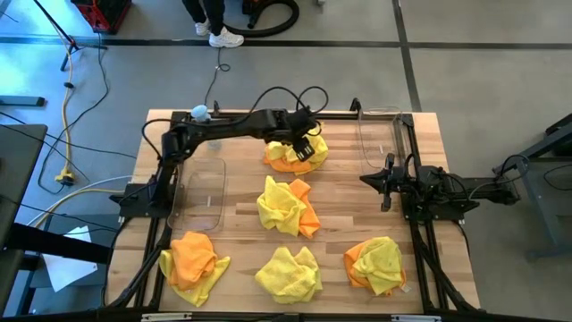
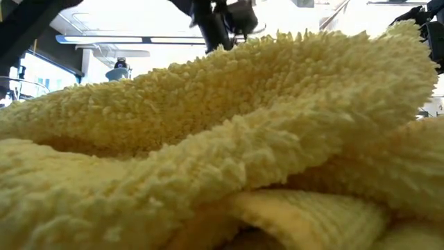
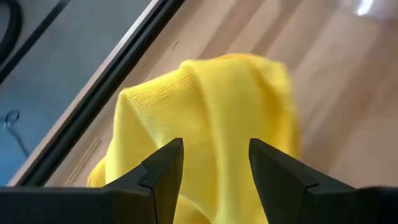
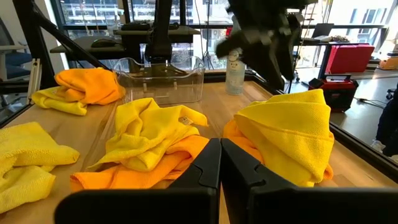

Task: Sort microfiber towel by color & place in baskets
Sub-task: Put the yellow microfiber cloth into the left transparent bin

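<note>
Yellow and orange microfiber towels lie in several crumpled piles on the wooden table. My left gripper is open and hovers just above the far-middle pile. That pile is a yellow towel resting on an orange one, and the fingers stand over the yellow towel's raised fold. In the right wrist view the left gripper shows blurred above that pile. My right gripper is shut and waits at the table's right side. One clear basket stands at the left, another at the far right.
Other towel piles lie at the centre, near left, near middle and near right. A yellow towel fills the low view. A clear bottle with a blue cap stands at the far left edge.
</note>
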You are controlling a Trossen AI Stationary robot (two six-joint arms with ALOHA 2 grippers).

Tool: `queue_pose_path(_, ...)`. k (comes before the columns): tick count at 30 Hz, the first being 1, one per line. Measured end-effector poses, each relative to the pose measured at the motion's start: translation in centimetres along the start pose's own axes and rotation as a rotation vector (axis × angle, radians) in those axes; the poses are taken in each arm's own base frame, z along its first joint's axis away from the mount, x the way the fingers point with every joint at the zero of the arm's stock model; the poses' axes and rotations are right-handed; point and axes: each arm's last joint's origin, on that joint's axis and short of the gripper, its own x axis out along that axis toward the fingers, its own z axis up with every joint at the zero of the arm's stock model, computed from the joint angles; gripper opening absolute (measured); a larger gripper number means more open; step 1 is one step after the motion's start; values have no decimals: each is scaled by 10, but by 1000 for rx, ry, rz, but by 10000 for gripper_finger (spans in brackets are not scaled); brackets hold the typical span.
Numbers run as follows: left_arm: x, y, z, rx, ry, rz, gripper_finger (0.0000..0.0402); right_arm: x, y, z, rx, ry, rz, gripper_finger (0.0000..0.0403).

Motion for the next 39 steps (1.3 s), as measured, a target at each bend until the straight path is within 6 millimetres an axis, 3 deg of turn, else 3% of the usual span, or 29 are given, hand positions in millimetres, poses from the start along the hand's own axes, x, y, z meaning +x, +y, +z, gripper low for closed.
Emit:
queue_pose_path(7, 40, 7, -8, -13, 85, 30, 172, 0, 0, 0, 0, 0, 0, 0)
queue_pose_path(12, 55, 3, -17, -21, 150, 1, 161, 0, 0, 0, 0, 0, 0, 0)
queue_pose_path(15, 54, 3, -21, -15, 204, -15, 111, 0, 0, 0, 0, 0, 0, 0)
queue_pose_path(18, 50, 4, -25, -41, 248, -12, 27, 0, 0, 0, 0, 0, 0, 0)
queue_pose_path(20, 44, 3, -23, -82, 241, -33, 12, 0, 0, 0, 0, 0, 0, 0)
queue_pose_path(25, 1, -3, -17, -168, 182, -36, 2, 0, 0, 0, 0, 1, 0, 0)
queue_pose_path(32, -103, -15, -12, -253, -55, -26, 1, 0, 0, 0, -1, 4, -3, 0)
queue_pose_path(39, -206, -20, -35, -349, -275, -21, 0, 1, 0, 0, -1, 6, -1, 0)
